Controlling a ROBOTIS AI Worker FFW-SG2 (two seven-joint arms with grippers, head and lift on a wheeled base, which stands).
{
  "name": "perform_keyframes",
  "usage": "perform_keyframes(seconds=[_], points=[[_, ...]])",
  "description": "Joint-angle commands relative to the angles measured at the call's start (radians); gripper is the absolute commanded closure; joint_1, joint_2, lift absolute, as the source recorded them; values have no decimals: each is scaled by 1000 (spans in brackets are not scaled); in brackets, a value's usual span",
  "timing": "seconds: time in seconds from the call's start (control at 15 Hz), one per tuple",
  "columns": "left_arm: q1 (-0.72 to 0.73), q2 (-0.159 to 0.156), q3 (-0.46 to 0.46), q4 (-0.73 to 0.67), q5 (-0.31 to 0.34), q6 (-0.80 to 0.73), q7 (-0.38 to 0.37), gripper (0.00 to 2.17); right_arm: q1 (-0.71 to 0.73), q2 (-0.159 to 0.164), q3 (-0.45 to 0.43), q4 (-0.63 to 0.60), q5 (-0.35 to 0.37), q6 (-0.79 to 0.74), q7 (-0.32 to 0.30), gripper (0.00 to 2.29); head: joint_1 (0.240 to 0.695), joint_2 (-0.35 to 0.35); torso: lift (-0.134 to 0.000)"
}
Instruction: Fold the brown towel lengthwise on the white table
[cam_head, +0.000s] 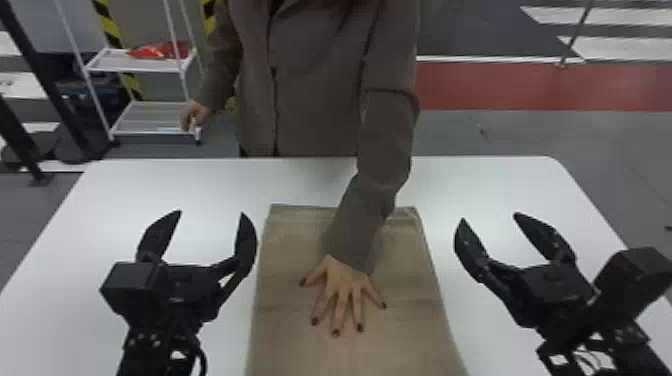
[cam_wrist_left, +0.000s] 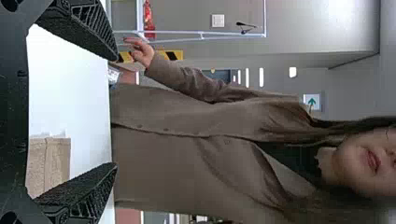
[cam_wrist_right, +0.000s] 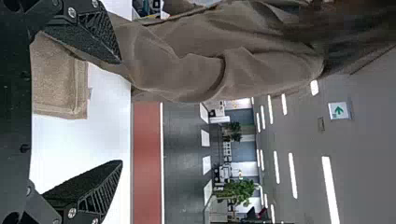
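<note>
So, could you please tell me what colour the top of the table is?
The table has a white top, seen best in the head view.

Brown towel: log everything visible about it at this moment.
The brown towel is a long tan rectangle, apparently woven cloth, with a stitched hem near its far edge. It lies flat, lengthwise away from the robot, on the white table, between the left end effector and the right end effector. A person's spread hand rests on top.
</note>
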Motion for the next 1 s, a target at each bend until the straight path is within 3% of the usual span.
perform_keyframes(seconds=[0.0, 0.53, 0.73, 0.93], points=[[0, 0, 1, 3, 12, 1, -2, 76, 2, 1, 3, 1, 1, -2, 0, 134, 695, -16, -113], [-38, 0, -21, 66, 18, 1, -12, 80, -5, -1, 7, 10, 8, 2, -9, 134, 695, -14, -113], [-146, 0, -45, 160, 29, 14, -72, 83, -5, -2, 7, 13, 8, 8, -11, 134, 695, -30, -113], [-313, -2, -77, 321, 95, 102, -176, 174, -3, -4, 6, 13, 10, 14, -11, 134, 695, -64, -113]])
